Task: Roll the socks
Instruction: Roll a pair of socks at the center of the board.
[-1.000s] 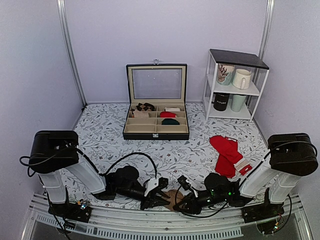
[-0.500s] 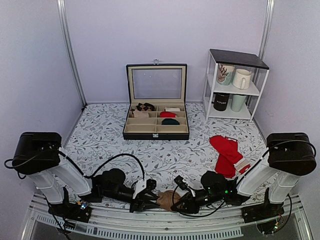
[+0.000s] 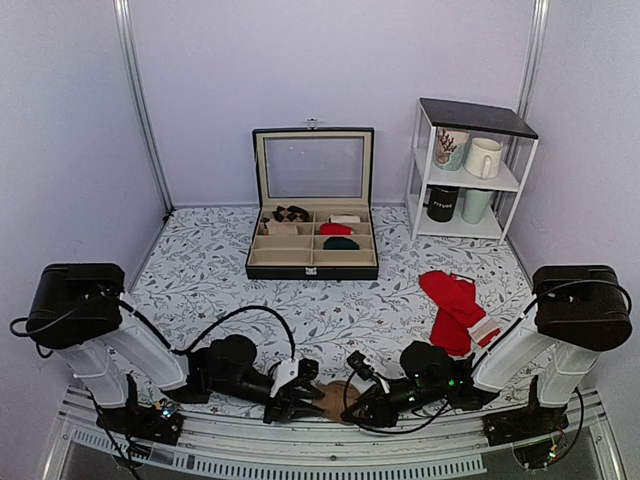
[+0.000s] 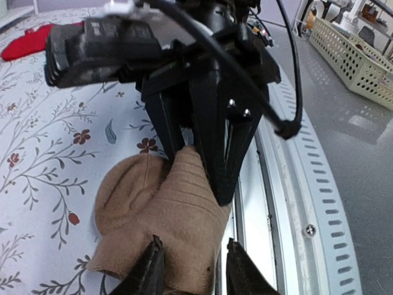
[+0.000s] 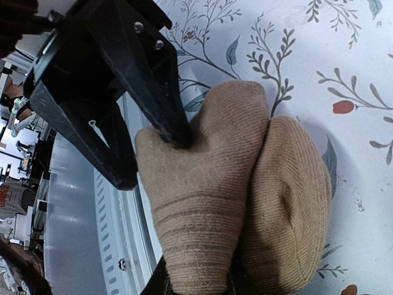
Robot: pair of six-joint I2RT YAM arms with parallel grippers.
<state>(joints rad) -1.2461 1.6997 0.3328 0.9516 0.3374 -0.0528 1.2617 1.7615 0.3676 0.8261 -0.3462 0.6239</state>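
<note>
Since a second ago the left arm has risen slightly and drawn its gripper (image 3: 298, 392) back toward its own side. More of the socks (image 3: 337, 398) now shows between it and the right gripper (image 3: 362, 398). Over the last half second almost nothing has shifted.

The socks sit at the very near edge of the cloth (image 3: 220, 290), partly over the rail (image 4: 295, 184), with the two grippers nose to nose on them. Only the right gripper is pinching knit. The left wrist view shows its two fingers open around one end of the bundle, and the right wrist view shows the right gripper's closed on the other end.

The risks as I judge them:
- The fingers of the two arms nearly cross, so a small turn of either wrist could knock them together.
- Knit gives, so a pull from one side may stretch the fabric out of the right gripper's pinch, and the half-made roll would spring open.
- If both let go here, the bundle could tip off the edge onto the rail.

The socks are soft tan ribbed knit, bunched into two rounded lobes — almost a heart from the right wrist. Faint darker bands cross one lobe. The fingers are hard, black and angular, with small screws. The cloth is pale, printed with leaves and small red flowers, and the rail is grey slotted metal.
</note>
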